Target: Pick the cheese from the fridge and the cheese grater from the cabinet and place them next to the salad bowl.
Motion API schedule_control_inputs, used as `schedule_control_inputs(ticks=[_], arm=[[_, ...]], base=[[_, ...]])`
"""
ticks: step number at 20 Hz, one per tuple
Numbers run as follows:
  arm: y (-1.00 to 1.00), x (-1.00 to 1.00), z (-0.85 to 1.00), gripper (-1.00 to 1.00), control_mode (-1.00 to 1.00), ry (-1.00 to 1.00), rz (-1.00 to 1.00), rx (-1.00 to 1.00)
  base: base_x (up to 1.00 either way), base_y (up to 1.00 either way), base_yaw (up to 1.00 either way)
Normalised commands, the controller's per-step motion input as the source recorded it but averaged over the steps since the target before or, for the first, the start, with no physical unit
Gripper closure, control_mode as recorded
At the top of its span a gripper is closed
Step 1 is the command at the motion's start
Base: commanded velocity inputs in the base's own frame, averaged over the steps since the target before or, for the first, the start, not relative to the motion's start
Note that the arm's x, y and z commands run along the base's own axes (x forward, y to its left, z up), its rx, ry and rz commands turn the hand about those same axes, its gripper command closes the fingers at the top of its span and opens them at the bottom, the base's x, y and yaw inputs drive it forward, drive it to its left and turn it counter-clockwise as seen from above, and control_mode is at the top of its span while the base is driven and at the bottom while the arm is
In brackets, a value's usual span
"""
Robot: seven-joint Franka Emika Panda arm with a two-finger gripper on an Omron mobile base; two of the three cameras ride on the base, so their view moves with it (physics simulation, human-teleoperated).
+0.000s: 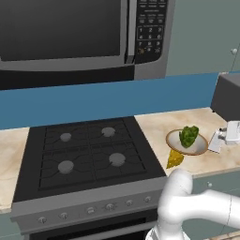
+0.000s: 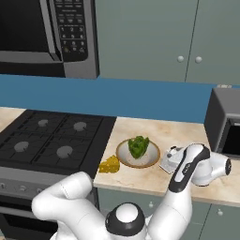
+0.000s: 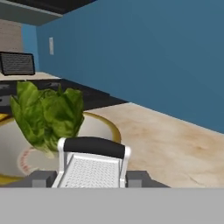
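The pale grey metal cheese grater (image 3: 92,168) sits between my gripper (image 3: 92,178) fingers, grip uncertain, so retreating carelessly could knock it into the beige salad bowl (image 3: 107,127) just ahead.

the cheese grater's (image 3: 92,168) base is cut off at six o'clock; grip contact between the fingertips (image 3: 42,178) unclear.

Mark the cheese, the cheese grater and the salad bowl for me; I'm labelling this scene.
cheese (image 2: 109,165): right base view, middle of the yellow wedge.
cheese grater (image 3: 92,171): hand view, its perforated face.
salad bowl (image 1: 202,146): left base view, bare right side of the rim.
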Motion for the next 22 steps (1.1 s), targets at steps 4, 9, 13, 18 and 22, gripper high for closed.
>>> schedule_control_inputs(ticks=[4,9,13,18,22], arm=[[0.00,0.00,-0.14,1.00,-1.00,-0.05,0.09,0.01],[0.00,0.00,-0.14,-1.00,-1.00,-0.05,0.08,0.00],[0.00,0.00,-0.06,-1.00,-1.00,-0.06,0.04,0.00],[0.00,-0.01,0.00,-1.00,-1.00,0.00,0.00,0.00],[0.00,-0.10,0.00,-1.00,-1.00,0.00,0.00,0.00]], base=[[0.00,0.00,0.00],[0.00,0.00,0.00],[0.00,0.00,0.00],[0.00,0.00,0.00],[0.00,0.00,0.00]])
